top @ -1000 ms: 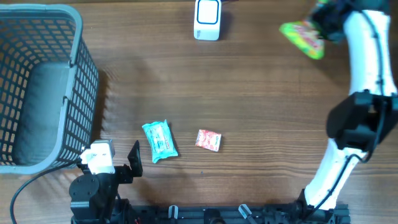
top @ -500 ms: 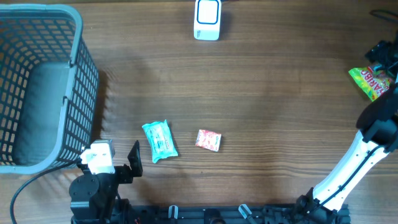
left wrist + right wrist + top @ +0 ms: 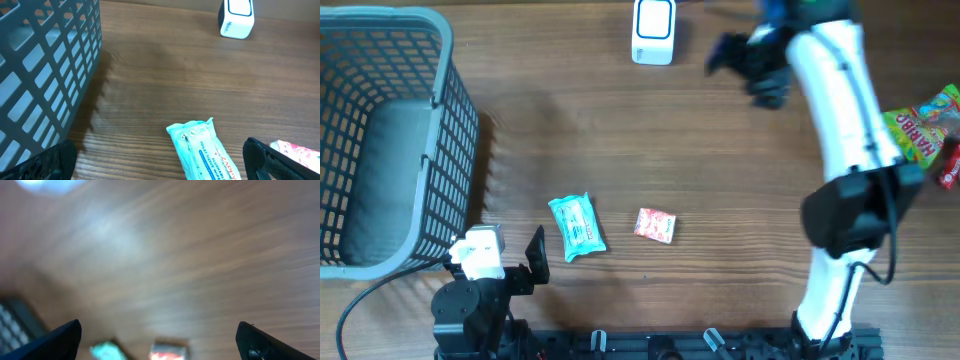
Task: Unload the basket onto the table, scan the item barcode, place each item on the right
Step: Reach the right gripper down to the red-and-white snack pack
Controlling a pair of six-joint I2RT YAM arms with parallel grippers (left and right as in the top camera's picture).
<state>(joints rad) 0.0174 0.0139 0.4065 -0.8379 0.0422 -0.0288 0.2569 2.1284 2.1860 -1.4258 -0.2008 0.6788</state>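
**Your right claw [image 3: 747, 68] stood wide open and empty**

It hovered at about 1 o'clock over the table [image 3: 720, 160], near the white scanner [image 3: 653, 30] at 12 o'clock. The green candy bag [image 3: 923, 122] lay at the 3 o'clock edge, well apart from it. Your left claw [image 3: 157, 147], at 7 o'clock, was spread wide and empty too, and the teal wipes pack [image 3: 577, 227] lay just ahead of it.
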